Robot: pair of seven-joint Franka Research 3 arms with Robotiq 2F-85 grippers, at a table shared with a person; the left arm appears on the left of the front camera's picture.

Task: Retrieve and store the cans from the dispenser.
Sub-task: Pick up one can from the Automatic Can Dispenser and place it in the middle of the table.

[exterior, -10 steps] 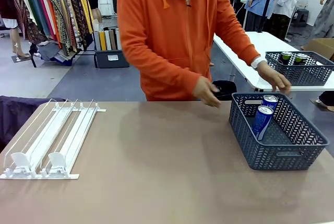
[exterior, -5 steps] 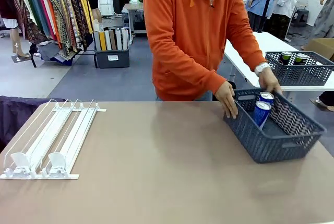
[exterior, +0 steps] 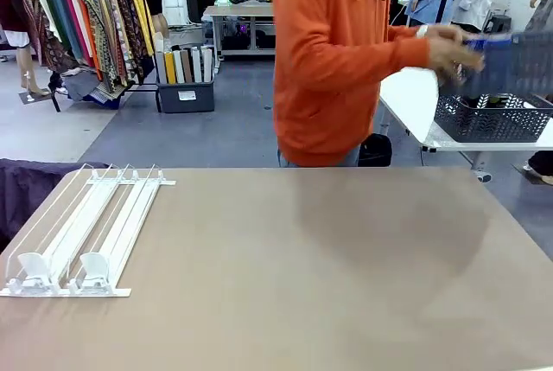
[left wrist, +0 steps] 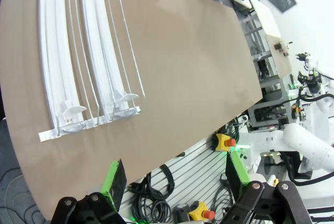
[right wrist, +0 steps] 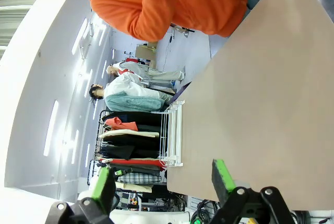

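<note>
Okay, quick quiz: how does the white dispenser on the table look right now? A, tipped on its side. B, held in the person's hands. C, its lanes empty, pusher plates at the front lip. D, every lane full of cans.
C: the dispenser lies flat on the table, its lanes bare and its pusher plates at the front lip.

A person in an orange hoodie [exterior: 333, 51] stands at twelve o'clock, turned toward three, carrying a blurred dark grey mesh basket [exterior: 510, 64] up at about two o'clock. Below it, a second mesh basket [exterior: 492, 118] sits on a white side table [exterior: 410, 99]. The brown tabletop [exterior: 302, 284] stretches wide across the middle. Over at ten o'clock, a rack of colourful clothes [exterior: 86, 16] hangs, and beside it a dark bin [exterior: 186, 86] of upright rolls sits on the floor.
</note>
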